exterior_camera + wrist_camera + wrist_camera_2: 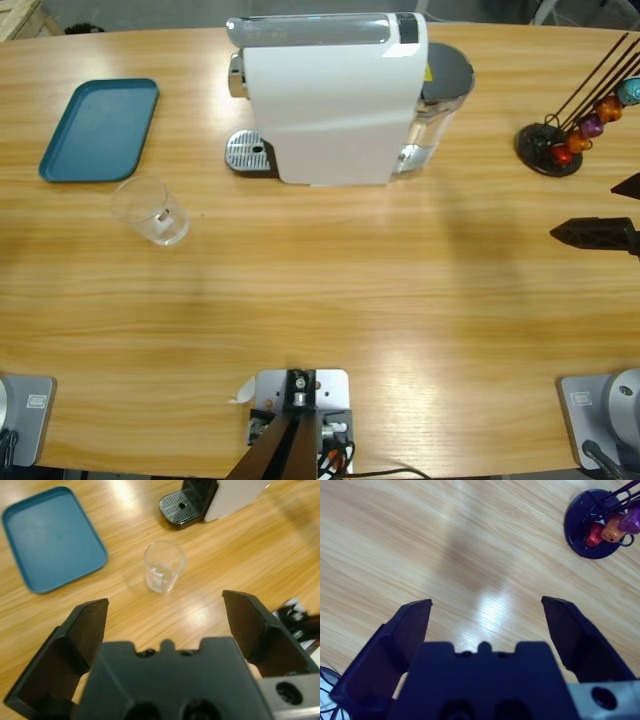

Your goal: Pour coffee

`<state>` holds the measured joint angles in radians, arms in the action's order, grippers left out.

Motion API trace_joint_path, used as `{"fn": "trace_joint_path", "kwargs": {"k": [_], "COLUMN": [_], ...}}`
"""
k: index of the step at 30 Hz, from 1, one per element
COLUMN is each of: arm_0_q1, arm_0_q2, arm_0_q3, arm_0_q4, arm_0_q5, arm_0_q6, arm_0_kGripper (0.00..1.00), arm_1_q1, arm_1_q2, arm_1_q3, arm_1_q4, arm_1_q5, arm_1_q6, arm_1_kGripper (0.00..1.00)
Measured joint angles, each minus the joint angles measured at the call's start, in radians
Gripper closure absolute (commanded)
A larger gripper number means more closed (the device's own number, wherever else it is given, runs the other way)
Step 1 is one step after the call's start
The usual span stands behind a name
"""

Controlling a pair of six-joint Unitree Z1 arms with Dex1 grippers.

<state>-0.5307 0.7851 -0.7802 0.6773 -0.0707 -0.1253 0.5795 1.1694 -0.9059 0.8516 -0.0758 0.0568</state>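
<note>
the long wooden table [330, 290] carries a teal tray [100, 130] at its far left, a clear tumbler [152, 211] just beside the tray, a white coffee machine [335, 95] at centre, and a capsule stand [548, 148] at right.

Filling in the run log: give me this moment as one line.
left gripper: open, empty | right gripper: open, empty | glass: upright, untouched, near tray | coffee machine: unused
</note>
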Motion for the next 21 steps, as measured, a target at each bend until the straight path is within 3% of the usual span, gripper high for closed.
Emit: {"fn": "trace_joint_path", "kwargs": {"k": [3, 7, 12, 16, 21], "arm_0_q1": [0.000, 0.008, 0.029, 0.070, 0.079], "arm_0_q2": [0.078, 0.188, 0.362, 0.507, 0.636], "arm_0_q3": [-0.047, -0.092, -0.163, -0.277, -0.389], "arm_0_q4": [-0.051, -0.154, -0.269, -0.301, -0.319], "arm_0_q5": [-0.002, -0.008, -0.073, -0.235, -0.339], "arm_0_q6": [-0.094, -0.199, -0.426, -0.549, -0.596], "arm_0_kGripper": [0.101, 0.001, 0.004, 0.017, 0.214], "arm_1_q1": [0.000, 0.001, 0.001, 0.002, 0.003], "arm_1_q2": [0.002, 0.016, 0.023, 0.025, 0.028], "arm_1_q3": [0.000, 0.000, 0.000, 0.000, 0.000], "arm_1_q4": [0.000, 0.001, 0.001, 0.001, 0.001], "arm_1_q5": [0.000, 0.000, 0.000, 0.000, 0.000], "arm_1_q6": [0.000, 0.000, 0.000, 0.000, 0.000], "arm_1_kGripper": [0.000, 0.000, 0.000, 0.000, 0.000]}}
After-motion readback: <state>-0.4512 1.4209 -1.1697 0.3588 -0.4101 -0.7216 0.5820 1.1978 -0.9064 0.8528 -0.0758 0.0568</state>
